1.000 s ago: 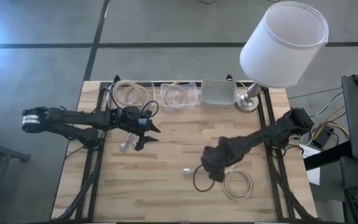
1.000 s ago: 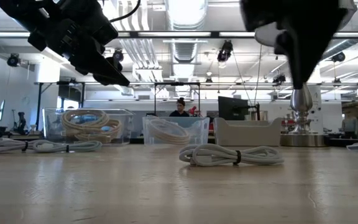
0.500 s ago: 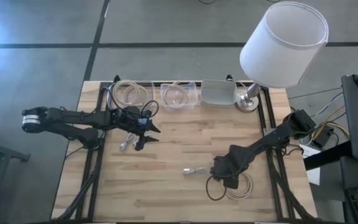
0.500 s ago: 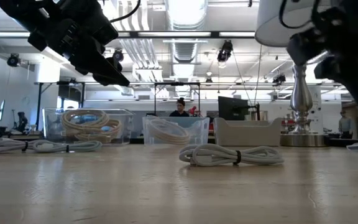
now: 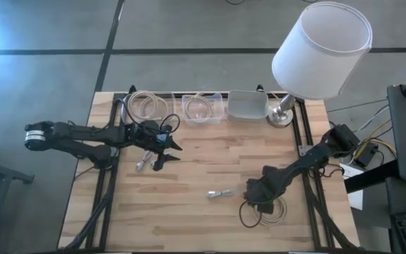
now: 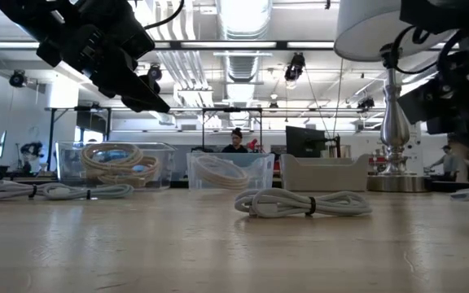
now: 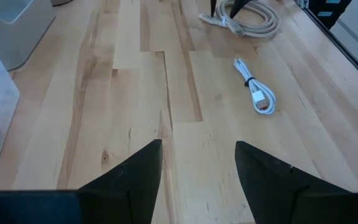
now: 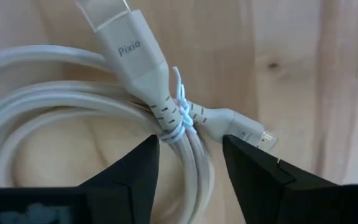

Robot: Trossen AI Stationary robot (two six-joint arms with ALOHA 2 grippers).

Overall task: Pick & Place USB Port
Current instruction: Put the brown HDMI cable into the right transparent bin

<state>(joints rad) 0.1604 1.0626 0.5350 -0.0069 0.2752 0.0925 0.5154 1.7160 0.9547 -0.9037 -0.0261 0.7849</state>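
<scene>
While my left gripper waits spread open over the table's left side, my right gripper hangs low with its fingers apart, straddling the tied white coiled cable; its connectors lie just ahead of my fingertips, not gripped.

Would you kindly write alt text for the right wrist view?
The right gripper hangs open, close over a coiled white cable on the wooden table, its two dark fingers straddling the coil just below the thin tie that binds it beside the plug marked Pixio.
</scene>
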